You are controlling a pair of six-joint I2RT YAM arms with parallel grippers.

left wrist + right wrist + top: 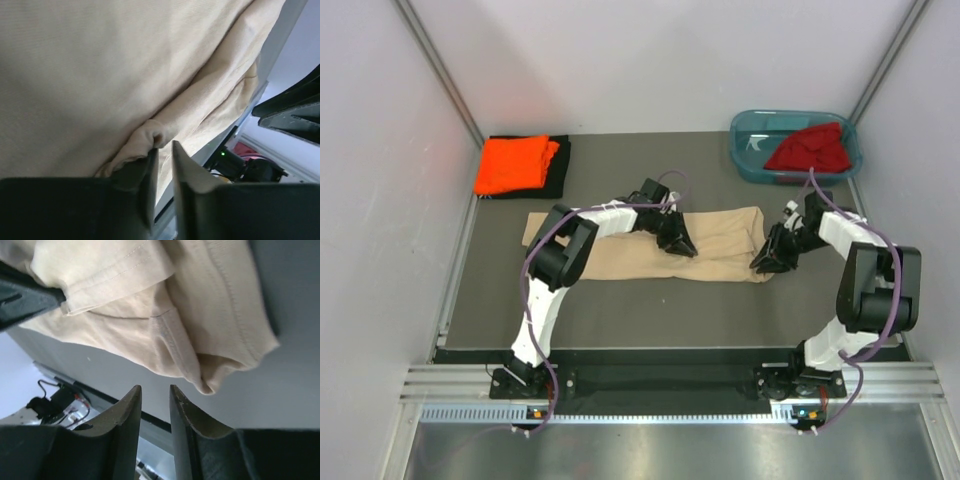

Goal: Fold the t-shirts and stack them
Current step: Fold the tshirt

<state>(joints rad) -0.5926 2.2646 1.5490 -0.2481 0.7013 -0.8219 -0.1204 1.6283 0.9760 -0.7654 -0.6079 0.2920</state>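
Note:
The beige-tan t-shirt [630, 262] lies folded into a long strip across the middle of the dark mat. My left gripper [682, 247] is low over the strip's middle. In the left wrist view its jaws [164, 146] stand a narrow gap apart with nothing between them, and a bulging fold of the beige cloth [100, 75] touches the left fingertip [153, 152]. My right gripper [765, 264] sits at the strip's right end. It is open [155, 387] and empty, with the shirt's corner [200, 315] just beyond its tips.
An orange t-shirt [515, 163] lies folded on a black one [560, 170] at the back left. A dark red t-shirt [810, 150] lies in the teal tub [745, 135] at the back right. Grey walls close in both sides.

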